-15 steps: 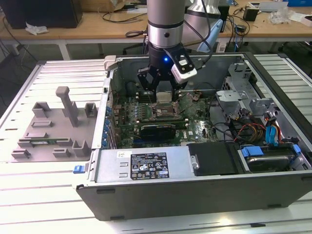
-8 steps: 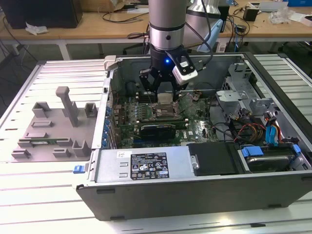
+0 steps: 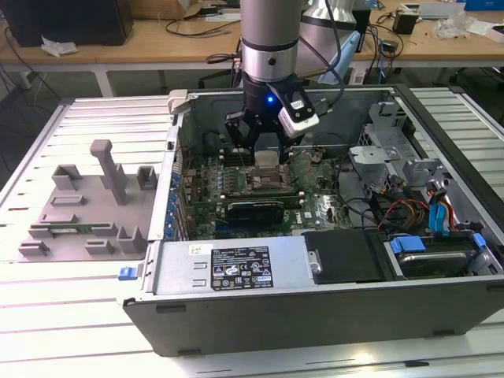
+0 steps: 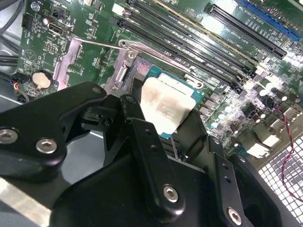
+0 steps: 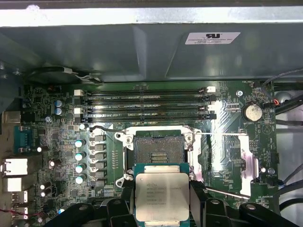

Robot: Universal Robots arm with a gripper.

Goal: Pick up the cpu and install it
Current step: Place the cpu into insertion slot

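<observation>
Gripper has its 2 black fingers pinching the cpu by 2 opposite edges, w/ the other 2 edges free. Cpu is held flat, silver top facing up, green rim showing in part in both wrist views. It's square, so no real long axis. In the first wrist view its sides run parallel w/ the socket frame. Cpu isn't seated: it sits over the socket's gripper-side edge and most of the socket opening is uncovered, contacts bare. Height above the socket: can't tell. The metal bracket is swung open off to 1 side of the socket, its thin lever wire lying across the board. The other side has a row of capacitors just beside the socket frame. 4 memory slots run along the socket's far edge, w/ the case wall beyond them. In the exterior view the arm reaches down inside the open pc case, and gray fixture blocks sit well apart on the table at the exterior view's left.
</observation>
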